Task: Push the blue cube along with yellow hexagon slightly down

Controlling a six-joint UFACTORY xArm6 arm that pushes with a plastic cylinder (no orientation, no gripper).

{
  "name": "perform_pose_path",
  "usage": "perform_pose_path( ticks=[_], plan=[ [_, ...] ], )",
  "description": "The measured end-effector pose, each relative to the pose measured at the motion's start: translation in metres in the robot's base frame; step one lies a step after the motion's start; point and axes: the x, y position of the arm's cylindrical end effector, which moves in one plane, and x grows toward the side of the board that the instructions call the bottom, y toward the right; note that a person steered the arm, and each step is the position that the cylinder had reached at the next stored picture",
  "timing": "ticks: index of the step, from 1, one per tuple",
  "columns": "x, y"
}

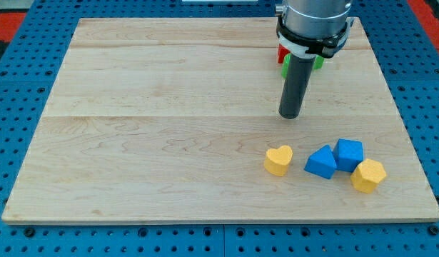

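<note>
The blue cube [348,153] sits at the view's lower right of the wooden board. The yellow hexagon [368,175] touches it at its lower right. A blue triangular block [320,162] touches the cube's left side. A yellow heart [278,160] lies apart, further left. My tip [290,115] rests on the board above the yellow heart, up and to the left of the blue cube, touching no block.
A red block [282,52] and green blocks [285,67] [318,62] sit at the view's top right, mostly hidden behind the arm. The board's right edge [403,128] runs close to the yellow hexagon. A blue pegboard surrounds the board.
</note>
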Motion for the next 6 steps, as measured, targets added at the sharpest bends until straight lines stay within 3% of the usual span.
perform_pose_path(
  ticks=[2,5,6],
  plan=[
    [0.005,0.071],
    [0.106,0.064],
    [0.113,0.062]
  ],
)
